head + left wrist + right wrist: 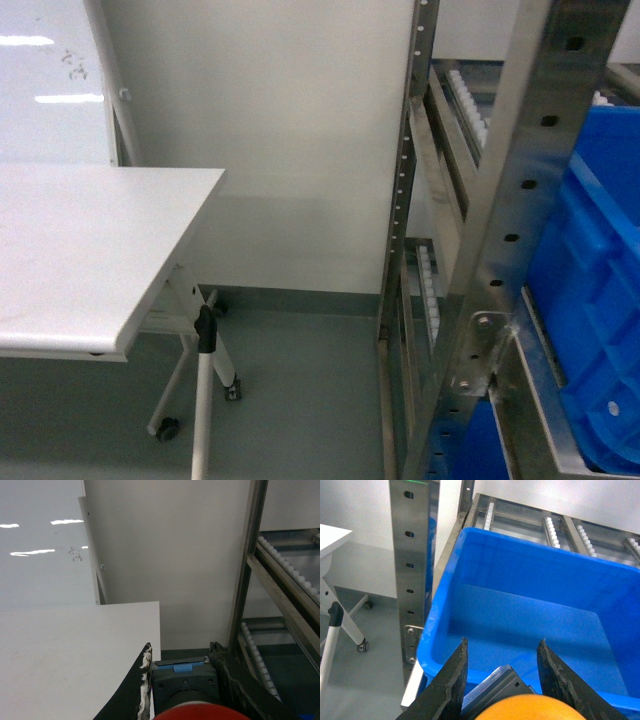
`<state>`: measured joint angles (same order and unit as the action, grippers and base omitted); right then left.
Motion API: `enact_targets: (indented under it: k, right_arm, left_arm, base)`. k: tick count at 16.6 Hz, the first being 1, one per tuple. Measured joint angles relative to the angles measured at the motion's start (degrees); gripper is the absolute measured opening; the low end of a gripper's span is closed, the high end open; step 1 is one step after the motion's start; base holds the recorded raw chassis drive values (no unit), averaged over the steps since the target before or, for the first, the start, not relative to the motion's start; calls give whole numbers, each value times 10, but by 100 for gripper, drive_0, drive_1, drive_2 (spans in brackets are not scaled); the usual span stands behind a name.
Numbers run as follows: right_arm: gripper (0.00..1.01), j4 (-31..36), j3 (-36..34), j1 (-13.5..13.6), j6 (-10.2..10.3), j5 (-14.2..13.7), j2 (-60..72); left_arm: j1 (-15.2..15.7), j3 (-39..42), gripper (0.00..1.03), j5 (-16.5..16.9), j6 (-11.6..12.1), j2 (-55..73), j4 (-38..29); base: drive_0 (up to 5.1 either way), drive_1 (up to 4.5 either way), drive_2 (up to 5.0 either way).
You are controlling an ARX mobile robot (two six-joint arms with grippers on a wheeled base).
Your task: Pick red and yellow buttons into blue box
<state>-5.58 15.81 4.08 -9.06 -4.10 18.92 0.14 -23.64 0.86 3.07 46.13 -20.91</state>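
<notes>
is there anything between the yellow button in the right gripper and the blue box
Nothing visible. The right gripper holds the yellow button just short of the blue box; the near rim lies ahead and the floor beyond looks bare.

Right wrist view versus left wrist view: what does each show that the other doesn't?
Only the right wrist view shows the blue box, seemingly empty, and the yellow button held in the right tool. Only the left wrist view shows the red button held in the left tool. Both show the metal roller rack.
</notes>
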Motion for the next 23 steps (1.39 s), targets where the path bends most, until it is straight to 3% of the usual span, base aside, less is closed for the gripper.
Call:
enact_targets:
  k: [23]
  right_arm:
    - [36,0,0,0,0,0,0]
  left_arm:
    - [1,0,28,0,0,0,-1]
  base:
    - [488,-337,-130]
